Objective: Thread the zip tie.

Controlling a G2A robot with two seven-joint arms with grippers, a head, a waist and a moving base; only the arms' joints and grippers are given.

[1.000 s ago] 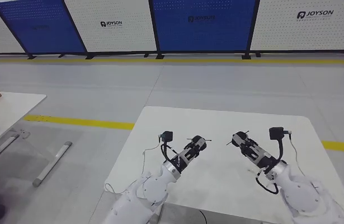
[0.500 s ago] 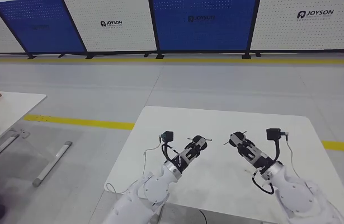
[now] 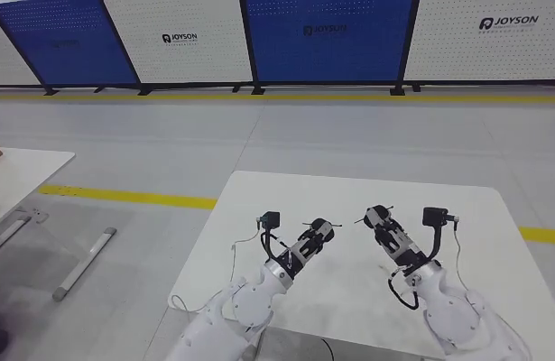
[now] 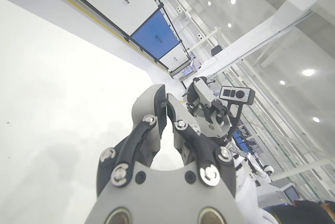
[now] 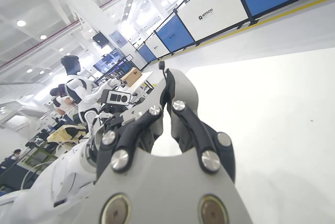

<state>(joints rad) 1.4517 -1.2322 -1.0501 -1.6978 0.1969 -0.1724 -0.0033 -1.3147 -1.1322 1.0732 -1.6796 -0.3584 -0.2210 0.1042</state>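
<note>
**Zip tie status: both hands clamped, held apart over the surface**

Thin black plastic zip tie [image 5: 162, 65] is pinched in the right hand [image 5: 167, 78] — its small square head pokes out just past the fingertips, and the band runs down between the pressed-together fingers. Left hand [image 4: 165, 97] is also pressed together, on a thin black strip [image 4: 163, 104] that sticks out sideways at the pad seam. Can't tell if that's the tie's tail or a separate piece.

From the top, both hands are over the white rectangular surface [image 3: 349, 191]. Their tips angle toward each other, near but not touching, with a thin black line crossing each tip. The right hand sits slightly farther from the robot than the left.

Beyond the surface: a yellow floor line [image 3: 124, 195], then a row of blue and white perforated panels [image 3: 331, 41].
</note>
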